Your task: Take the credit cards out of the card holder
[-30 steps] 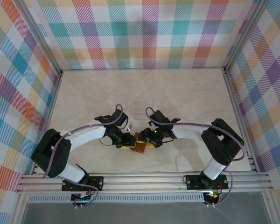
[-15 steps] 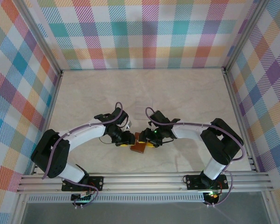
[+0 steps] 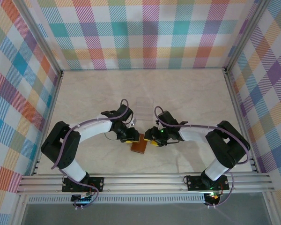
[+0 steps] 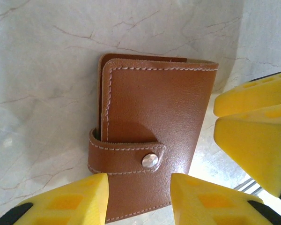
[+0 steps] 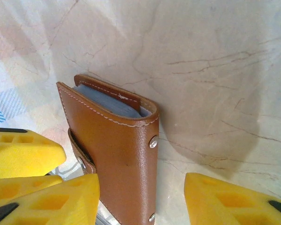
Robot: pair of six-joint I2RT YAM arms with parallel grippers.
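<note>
Left jaws and right jaws are hovering released, card holder [image 4: 154, 108] under both; I'm thinking: pin it, then pry up the snap tab [image 4: 126, 152].

Bright, even overhead light — soft shadows beside card holder [image 5: 126, 154], mild leather sheen; wrist views sharp.

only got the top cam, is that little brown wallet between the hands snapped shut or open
Observer: Snapped shut. The left wrist view shows the reddish-brown leather folding card holder with its strap tab fastened by a silver snap stud.
Operator: anything visible inside
Observer: The right wrist view shows grey-blue inner pockets at its open end.
Operator: right hand touching it
Observer: The right hand straddles it, with a clear gap beside one yellow finger.
</note>
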